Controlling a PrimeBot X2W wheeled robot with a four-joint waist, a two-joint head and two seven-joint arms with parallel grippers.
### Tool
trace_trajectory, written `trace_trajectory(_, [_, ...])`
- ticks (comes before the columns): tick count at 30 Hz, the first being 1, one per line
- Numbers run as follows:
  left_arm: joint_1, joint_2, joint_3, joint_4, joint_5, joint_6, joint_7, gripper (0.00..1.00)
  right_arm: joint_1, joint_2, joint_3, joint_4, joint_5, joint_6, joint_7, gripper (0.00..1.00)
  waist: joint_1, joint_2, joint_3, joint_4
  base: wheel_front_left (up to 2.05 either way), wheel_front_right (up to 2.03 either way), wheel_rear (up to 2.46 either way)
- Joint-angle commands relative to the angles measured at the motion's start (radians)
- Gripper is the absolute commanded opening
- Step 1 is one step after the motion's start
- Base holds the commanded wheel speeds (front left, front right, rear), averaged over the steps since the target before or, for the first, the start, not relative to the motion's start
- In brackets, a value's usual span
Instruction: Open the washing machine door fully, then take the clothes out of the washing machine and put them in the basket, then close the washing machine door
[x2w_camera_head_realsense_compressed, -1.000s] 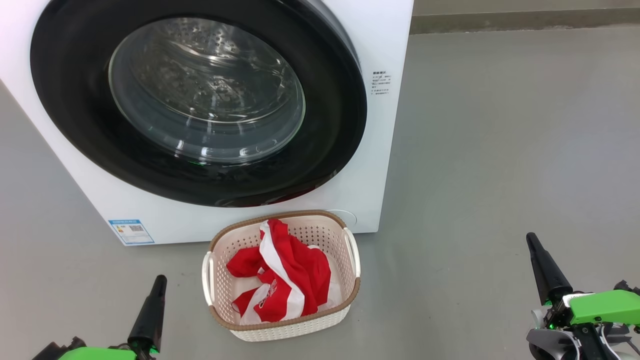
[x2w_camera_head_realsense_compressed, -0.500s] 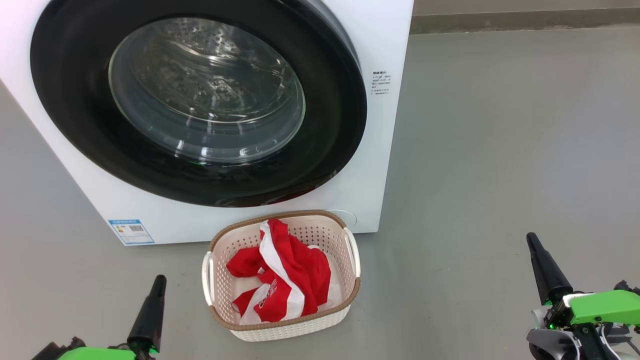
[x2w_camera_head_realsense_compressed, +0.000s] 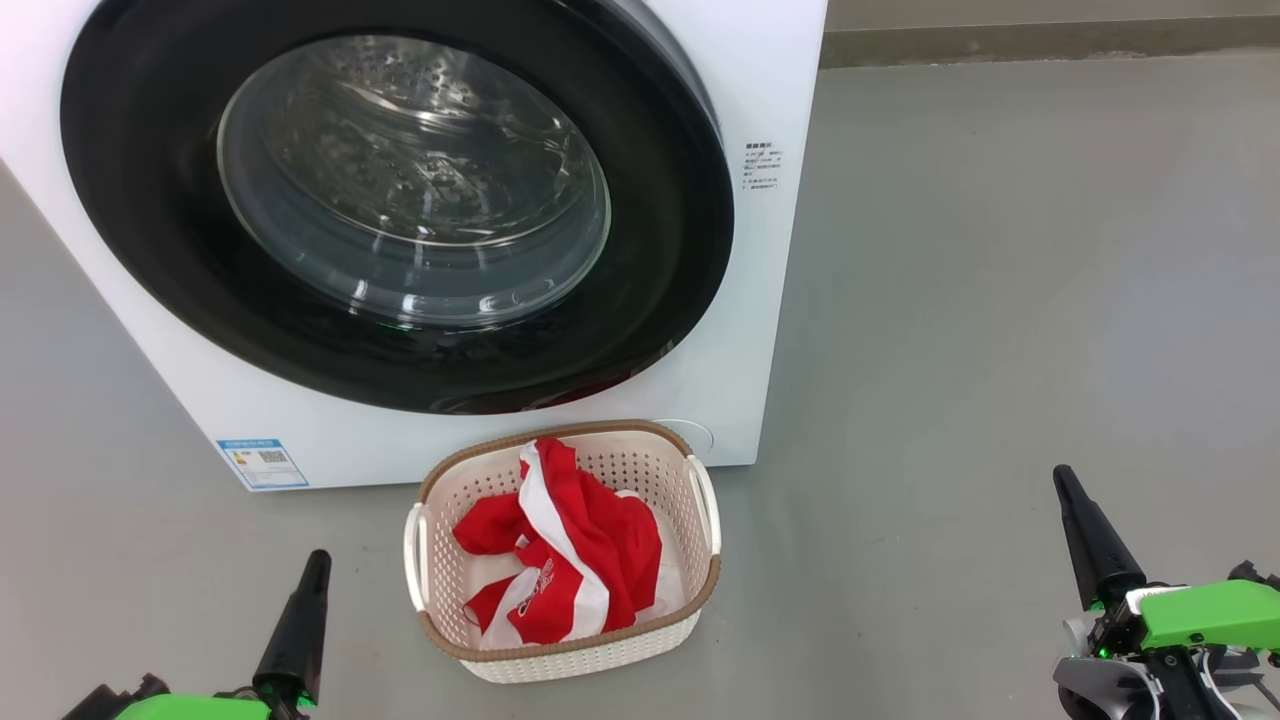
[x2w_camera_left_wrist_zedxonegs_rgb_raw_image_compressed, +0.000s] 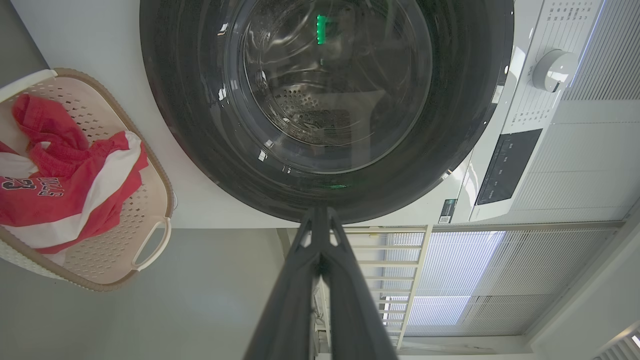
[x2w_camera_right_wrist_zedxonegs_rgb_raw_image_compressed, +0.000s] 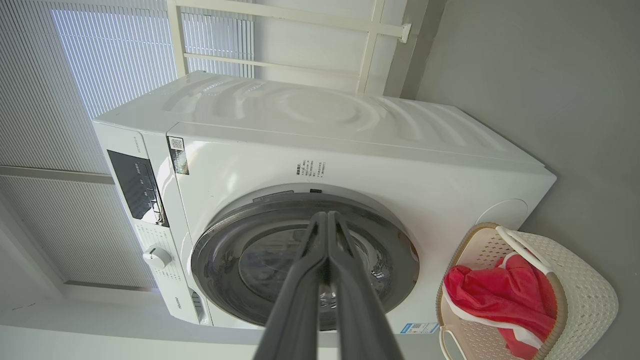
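The door is closed, the clothes lie in the basket, and the left tool and right tool are pressed together, empty.

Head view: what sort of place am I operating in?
Probably a home laundry area, or a mock-up of one: a white front-loading washing machine on a bare grey floor, a basket of clothes before it, slatted blinds behind.
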Motion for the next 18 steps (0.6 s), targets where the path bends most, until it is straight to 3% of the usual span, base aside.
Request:
trace_trajectory(1, [-0.04,0.011,0.037,-0.02,0.009,-0.007,0.008,0.0,-0.042,-0.006,0.015,-0.028,-0.006,-0.001,0.008,0.0,0.0,0.0,0.0,0.0,0.0,0.0,0.0])
trace_trajectory(18, [-0.04,0.009,0.04,-0.02,0.012,-0.007,0.01,0.0,-0.042,-0.005,0.013,-0.028,-0.008,-0.001,0.009,0.0,0.0,0.0,0.0,0.0,0.0,0.0,0.0])
